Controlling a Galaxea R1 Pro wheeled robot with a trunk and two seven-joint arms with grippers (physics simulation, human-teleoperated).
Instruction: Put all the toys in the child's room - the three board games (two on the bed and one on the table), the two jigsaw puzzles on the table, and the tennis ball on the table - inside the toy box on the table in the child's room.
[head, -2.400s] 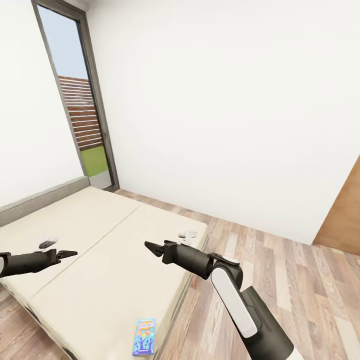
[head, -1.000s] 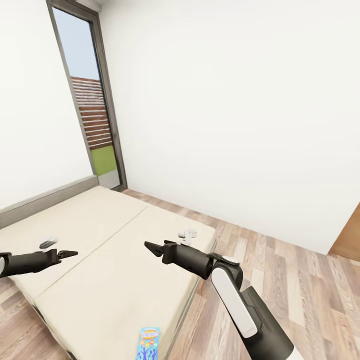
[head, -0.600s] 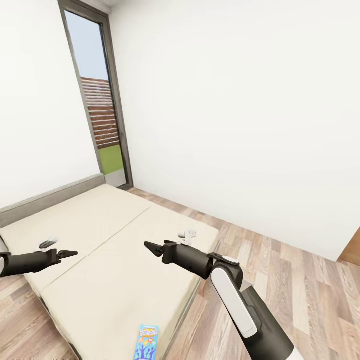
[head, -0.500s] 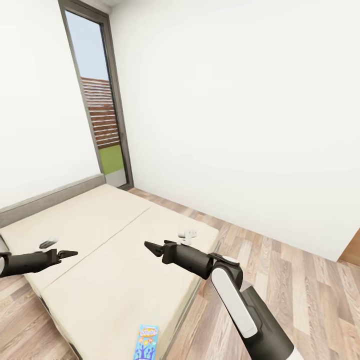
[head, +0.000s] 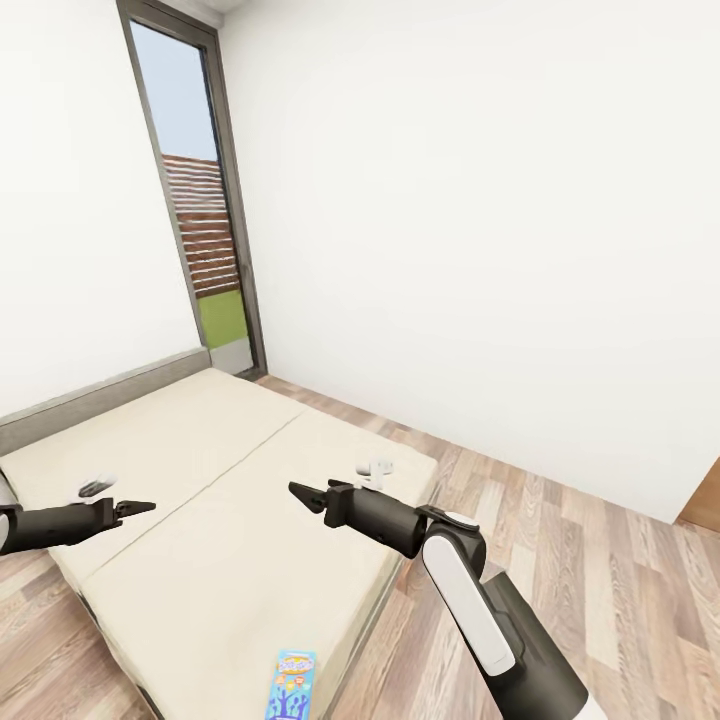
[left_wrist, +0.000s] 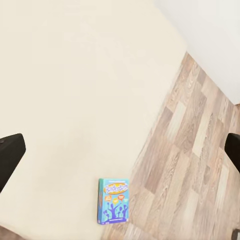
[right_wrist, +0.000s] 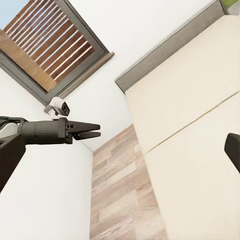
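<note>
One board game (head: 291, 684), a flat blue printed box, lies on the bed (head: 200, 470) near the mattress corner closest to me, at the edge beside the floor. The left wrist view looks down on the same board game (left_wrist: 114, 207). My left gripper (head: 140, 508) hovers over the bed's left half, open and empty, its dark fingers (left_wrist: 10, 155) far apart. My right gripper (head: 300, 492) hovers over the middle of the mattress, also open and empty. The right wrist view looks across at the left gripper (right_wrist: 92, 130). The table, toy box, jigsaw puzzles and tennis ball are out of view.
A tall dark-framed window (head: 200, 200) stands at the room's far corner beyond the bed's grey padded edge (head: 100, 395). A white wall runs along the right. Wood-plank floor (head: 600, 560) lies right of the bed, with a brown door edge (head: 705, 500) at far right.
Over the earlier frames the whole picture shifted right, so the camera turned. Both arms keep the same pose. In the last half second nothing has moved.
</note>
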